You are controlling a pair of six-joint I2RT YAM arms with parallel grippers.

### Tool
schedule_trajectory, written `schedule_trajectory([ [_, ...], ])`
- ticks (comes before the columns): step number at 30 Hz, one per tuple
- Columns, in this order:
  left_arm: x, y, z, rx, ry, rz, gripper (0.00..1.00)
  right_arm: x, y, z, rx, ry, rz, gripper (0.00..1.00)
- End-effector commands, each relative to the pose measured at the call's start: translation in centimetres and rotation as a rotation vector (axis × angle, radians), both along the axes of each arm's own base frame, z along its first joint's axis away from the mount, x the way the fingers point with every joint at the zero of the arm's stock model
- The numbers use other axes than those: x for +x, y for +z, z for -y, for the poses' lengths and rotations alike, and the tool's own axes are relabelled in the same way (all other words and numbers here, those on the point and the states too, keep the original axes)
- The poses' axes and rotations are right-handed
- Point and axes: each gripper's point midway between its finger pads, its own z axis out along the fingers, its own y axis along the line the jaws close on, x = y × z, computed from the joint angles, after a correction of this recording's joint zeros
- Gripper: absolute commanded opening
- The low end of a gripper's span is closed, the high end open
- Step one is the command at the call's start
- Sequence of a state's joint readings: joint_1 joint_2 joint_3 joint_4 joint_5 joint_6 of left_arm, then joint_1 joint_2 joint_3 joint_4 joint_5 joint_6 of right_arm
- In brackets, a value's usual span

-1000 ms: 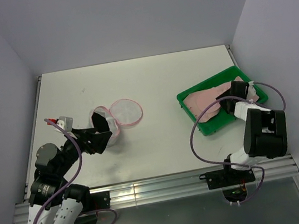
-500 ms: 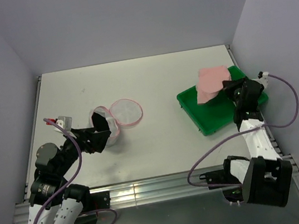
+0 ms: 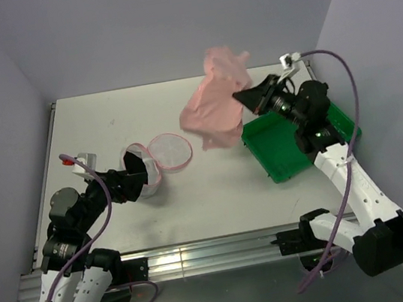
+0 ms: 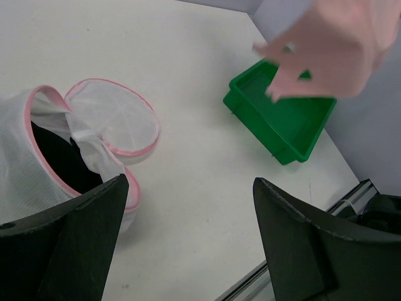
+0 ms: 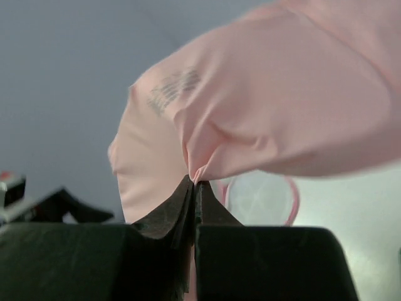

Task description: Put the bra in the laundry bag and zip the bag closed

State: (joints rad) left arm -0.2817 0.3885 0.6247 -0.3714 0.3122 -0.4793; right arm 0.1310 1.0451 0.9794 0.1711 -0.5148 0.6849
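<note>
2 grippers are in view. The right gripper (image 3: 241,97) is pressed together on a fold of the bra (image 3: 214,107), which hangs in the air, clear of the table (image 3: 216,194), over the stretch between the tray (image 3: 304,152) and the bag (image 3: 148,185). In the right wrist view the fingertips pinch pink fabric and the rest billows above them. The tray sits by the table's right edge, askew to it. The bag stands near the left edge with its mouth open, its round lid (image 3: 170,152) lying flat on the table beside it. The left gripper (image 4: 191,188) is spread wide at the bag, with 1 finger (image 4: 69,251) by the pink rim. Whether it touches the rim cannot be told.
</note>
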Motion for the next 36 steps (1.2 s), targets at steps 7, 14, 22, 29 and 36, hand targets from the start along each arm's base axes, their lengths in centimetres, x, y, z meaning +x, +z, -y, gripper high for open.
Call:
schedule_trajectory([
  [7,0.7,0.0,1.3,-0.003,-0.068,-0.022,0.88,-9.1,-22.7,-2.5,-0.159,0.171,-0.49,0.34],
  [14,1.4,0.0,4.2,-0.09,-0.19,-0.113,0.86,-10.6,-25.8,-0.4,-0.272,0.089,-0.575,0.82],
  [22,2.2,-2.3,10.0,-0.078,-0.245,-0.233,0.72,-5.1,-24.0,0.7,-0.365,-0.054,-0.543,0.65],
  [29,5.0,-6.8,15.3,-0.036,-0.184,-0.345,0.72,-4.9,-21.6,0.7,-0.255,-0.132,-0.422,0.5],
  [36,9.6,-12.9,19.6,-0.013,-0.151,-0.454,0.72,-7.4,-20.9,0.9,-0.22,-0.12,-0.363,0.5],
])
